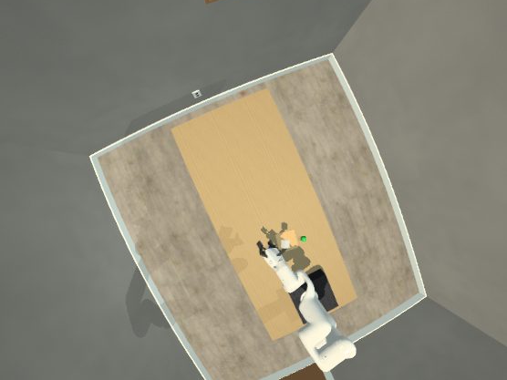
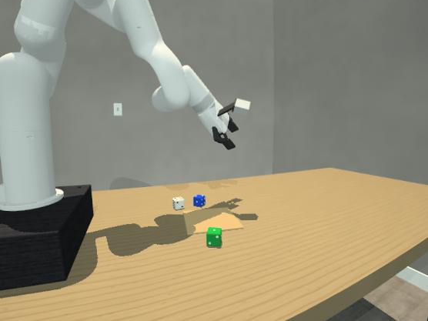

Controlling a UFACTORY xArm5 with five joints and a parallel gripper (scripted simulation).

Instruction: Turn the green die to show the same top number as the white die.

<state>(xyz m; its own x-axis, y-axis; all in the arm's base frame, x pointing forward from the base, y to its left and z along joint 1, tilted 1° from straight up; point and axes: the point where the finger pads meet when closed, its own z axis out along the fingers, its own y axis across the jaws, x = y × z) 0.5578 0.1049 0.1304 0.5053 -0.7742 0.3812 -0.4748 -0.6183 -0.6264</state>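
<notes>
The green die (image 2: pixel 214 237) lies flat on the wooden table just off the near edge of the tan mat (image 2: pixel 213 221); from above the green die (image 1: pixel 304 239) sits beside the mat (image 1: pixel 289 236), not on it. The white die (image 2: pixel 178 203) and the blue die (image 2: pixel 198 200) stand side by side on the table behind the mat, apart from each other. My gripper (image 2: pixel 227 133) is open and empty, high in the air above the dice and pointing down toward them. In the overhead view the gripper (image 1: pixel 265 247) covers the area of the two rear dice. The pips are too small to read.
The arm's black base block (image 2: pixel 38 235) stands on the table at the left, close to the dice. The arm's shadow falls over the mat's left part. The table's front edge (image 2: pixel 346 285) runs along the lower right.
</notes>
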